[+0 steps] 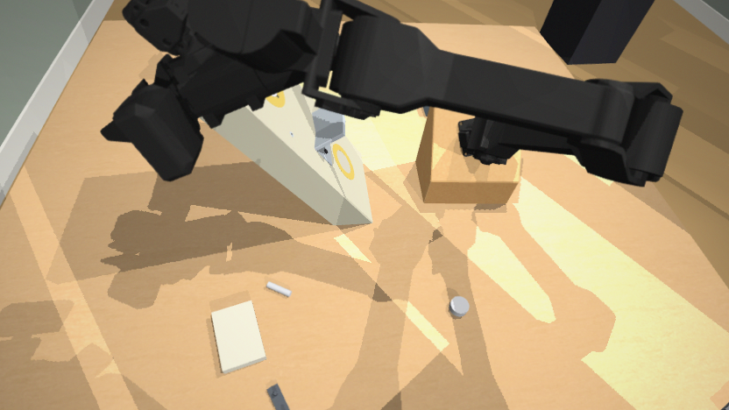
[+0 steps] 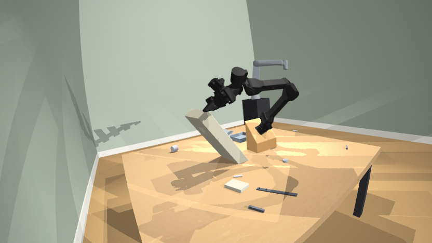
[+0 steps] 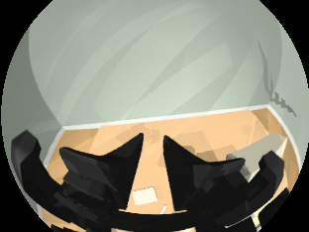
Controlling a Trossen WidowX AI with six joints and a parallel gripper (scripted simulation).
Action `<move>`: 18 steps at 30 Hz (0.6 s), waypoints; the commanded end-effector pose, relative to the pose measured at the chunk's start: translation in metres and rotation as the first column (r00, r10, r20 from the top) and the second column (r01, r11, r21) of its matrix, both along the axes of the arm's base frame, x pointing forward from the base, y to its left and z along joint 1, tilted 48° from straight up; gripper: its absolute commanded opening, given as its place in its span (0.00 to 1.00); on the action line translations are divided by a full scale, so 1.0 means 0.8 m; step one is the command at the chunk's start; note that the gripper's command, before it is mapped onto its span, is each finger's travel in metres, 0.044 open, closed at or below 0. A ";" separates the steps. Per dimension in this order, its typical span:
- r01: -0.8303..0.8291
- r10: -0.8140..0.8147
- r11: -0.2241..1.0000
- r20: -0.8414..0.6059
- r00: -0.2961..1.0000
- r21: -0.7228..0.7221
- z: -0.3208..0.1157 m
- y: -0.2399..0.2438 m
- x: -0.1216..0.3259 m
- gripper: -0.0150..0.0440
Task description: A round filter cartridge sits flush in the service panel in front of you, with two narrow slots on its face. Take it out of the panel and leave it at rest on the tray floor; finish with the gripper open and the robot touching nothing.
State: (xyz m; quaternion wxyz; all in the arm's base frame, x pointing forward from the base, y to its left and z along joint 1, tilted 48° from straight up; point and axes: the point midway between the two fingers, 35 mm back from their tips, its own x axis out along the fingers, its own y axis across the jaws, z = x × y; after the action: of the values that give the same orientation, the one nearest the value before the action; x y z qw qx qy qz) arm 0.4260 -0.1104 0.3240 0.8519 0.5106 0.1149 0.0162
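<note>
Where the gripper hangs, far left: above the table, the black two-fingered gripper (image 1: 110,130) (image 2: 206,109) (image 3: 154,138) points out past the raised end of the panel, its fingertips a little apart with nothing between them.
Panel lean: the long off-white service panel (image 1: 285,168) (image 2: 217,138) (image 3: 257,149) slants up from its low edge, probably so its face is turned towards the robot.
Filter cartridge: the round pale cartridge (image 1: 274,95) seems to be the disc within the upper yellow ring (image 1: 277,103), still seated in the panel; the black arm (image 1: 509,86) (image 2: 271,84) covers most of it from above.
Cartridge heading: its round face looks out of the slope, so I judge its long axis runs square to that face, into the panel. Which way the two slots run, I cannot tell.
Flap, further right: the blue-grey plate (image 1: 329,124) stands out from the face, perhaps a cover swung aside for access.
Lower ring: the second yellow ring (image 1: 336,159) circles a plain patch; to me it looks like a decoy.
Tray: the shallow blue-grey tray (image 1: 426,110) (image 2: 238,139) sits beyond the arm's mount, likely there to receive the cartridge.
Mount, right: the sloped tan wooden block (image 1: 469,193) (image 2: 266,146) carries the arm's foot, presumably to tip its reach.
</note>
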 end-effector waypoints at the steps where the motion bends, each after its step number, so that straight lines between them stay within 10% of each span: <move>1: 0.011 -0.014 0.994 -0.035 0.999 -0.106 -0.027 -0.034 -0.023 0.44; 9: 0.064 -0.090 0.975 -0.115 0.989 -0.215 -0.108 -0.127 -0.089 0.44; 18: -0.115 0.087 0.984 -0.203 0.975 -0.133 -0.221 -0.100 -0.190 0.44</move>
State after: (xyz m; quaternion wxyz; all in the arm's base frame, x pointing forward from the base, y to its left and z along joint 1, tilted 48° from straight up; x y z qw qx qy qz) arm 0.3085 -0.2037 0.1813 0.8834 0.4188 0.2080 -0.0298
